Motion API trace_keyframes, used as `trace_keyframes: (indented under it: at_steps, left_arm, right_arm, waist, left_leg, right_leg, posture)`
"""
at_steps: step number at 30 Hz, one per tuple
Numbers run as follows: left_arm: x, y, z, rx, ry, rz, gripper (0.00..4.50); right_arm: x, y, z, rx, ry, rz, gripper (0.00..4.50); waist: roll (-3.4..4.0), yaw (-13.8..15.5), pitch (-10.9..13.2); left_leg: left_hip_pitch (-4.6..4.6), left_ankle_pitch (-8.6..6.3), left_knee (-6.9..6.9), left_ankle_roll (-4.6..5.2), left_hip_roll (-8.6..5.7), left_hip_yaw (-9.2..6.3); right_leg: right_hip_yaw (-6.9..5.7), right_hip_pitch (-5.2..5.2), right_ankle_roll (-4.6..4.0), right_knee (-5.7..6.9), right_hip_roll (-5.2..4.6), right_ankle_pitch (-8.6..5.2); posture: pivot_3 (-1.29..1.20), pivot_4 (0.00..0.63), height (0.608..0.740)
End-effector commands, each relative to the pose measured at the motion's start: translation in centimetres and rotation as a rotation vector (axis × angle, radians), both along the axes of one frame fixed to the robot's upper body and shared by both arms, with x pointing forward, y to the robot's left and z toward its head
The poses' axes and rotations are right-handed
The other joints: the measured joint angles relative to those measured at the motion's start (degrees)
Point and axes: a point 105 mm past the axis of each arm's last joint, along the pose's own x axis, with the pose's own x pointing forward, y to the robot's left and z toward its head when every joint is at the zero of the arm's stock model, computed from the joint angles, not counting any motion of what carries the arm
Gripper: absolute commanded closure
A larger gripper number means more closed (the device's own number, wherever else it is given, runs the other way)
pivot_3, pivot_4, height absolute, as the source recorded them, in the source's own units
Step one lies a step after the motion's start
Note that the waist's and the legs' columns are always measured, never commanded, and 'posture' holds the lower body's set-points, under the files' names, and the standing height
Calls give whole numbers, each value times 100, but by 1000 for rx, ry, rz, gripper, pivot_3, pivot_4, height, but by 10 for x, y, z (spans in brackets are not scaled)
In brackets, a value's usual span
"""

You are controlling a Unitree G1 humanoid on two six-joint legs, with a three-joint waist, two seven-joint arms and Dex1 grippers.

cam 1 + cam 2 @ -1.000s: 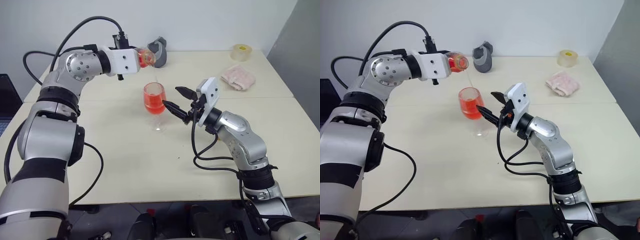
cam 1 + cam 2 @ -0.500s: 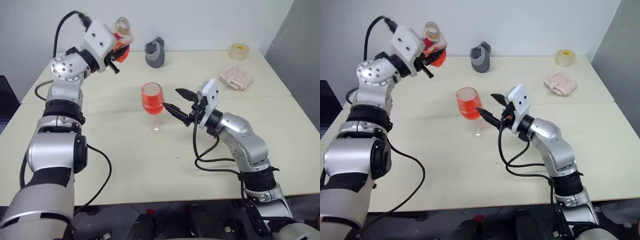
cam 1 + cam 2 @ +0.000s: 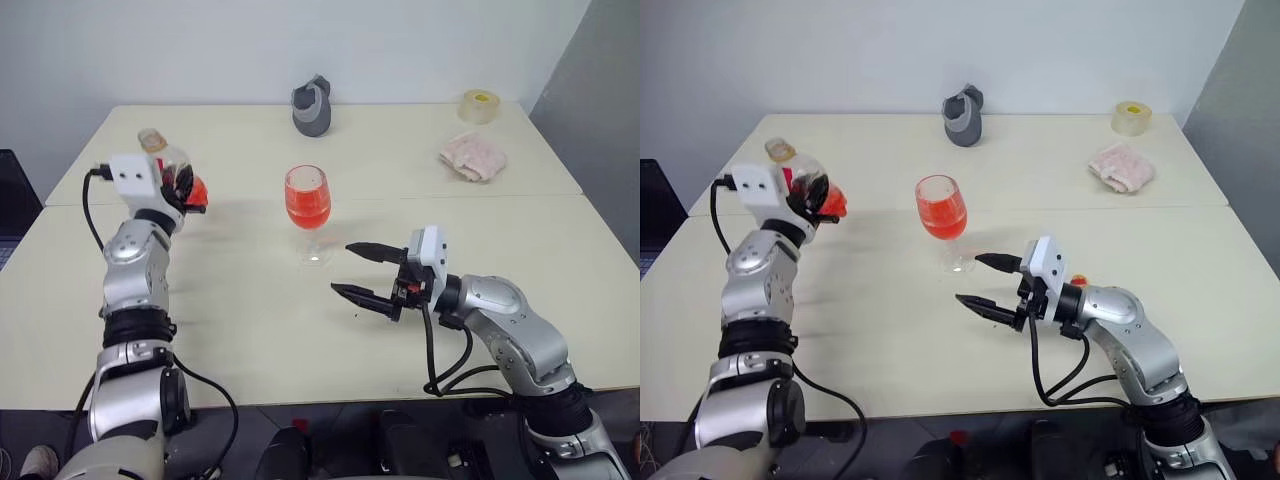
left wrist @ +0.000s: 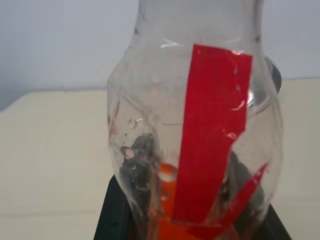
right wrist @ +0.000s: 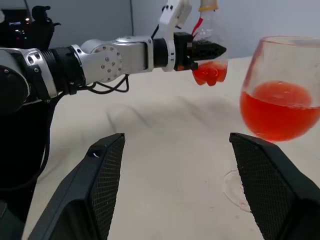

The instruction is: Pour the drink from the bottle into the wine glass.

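The wine glass stands at the table's middle, its bowl about half full of red-orange drink. The bottle is held upright over the table's left side, well left of the glass, uncapped, with a little drink pooled in its base. My left gripper is shut on the bottle's lower body; its red label faces the wrist camera. My right gripper hovers open in front of and slightly right of the glass, touching nothing, fingers spread wide.
A grey jug-like object stands at the table's far edge. A tape roll and a crumpled pink cloth lie at the far right. A seam crosses the tabletop behind the glass.
My left arm swung the bottle away from above the glass, left and down, and turned it upright. My right gripper drew back from the glass toward the front, still open.
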Motion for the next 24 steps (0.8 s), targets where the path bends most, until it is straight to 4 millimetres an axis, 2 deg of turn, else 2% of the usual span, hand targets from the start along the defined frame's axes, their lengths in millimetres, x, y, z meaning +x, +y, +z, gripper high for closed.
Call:
trace_keyframes:
  at_steps: [1,7,14,24]
  left_arm:
    - [-7,5,6,-42,-67,3,3583]
    - [-12,4,-25,-107,-27,4,3583]
    - [-13,0,-39,-96,-10,-11,3583]
    - [-18,0,-44,-103,-9,-7,473]
  right_arm:
    - [0,0,6,15,-52,5,913]
    - [7,-1,8,22,-57,-28,913]
    - [9,-4,-1,10,-9,-70,913]
    - [12,-4,0,38,17,-105,913]
  waist:
    - [-4,12,-2]
    - [-9,107,-6]
    - [-11,137,-7]
    - [-11,136,-9]
  left_leg:
    - [0,0,0,0,0,-1]
    - [0,0,2,-1,-2,3]
    - [0,0,2,-1,-2,6]
    - [6,0,0,0,-2,11]
  right_leg:
    - [-1,0,0,0,0,0]
    - [1,2,0,-3,-5,0]
    - [2,2,0,-3,-6,0]
    - [5,4,0,-2,-6,0]
  posture:
    - [0,150,740]
    - [0,150,740]
    - [0,150,740]
    - [0,150,740]
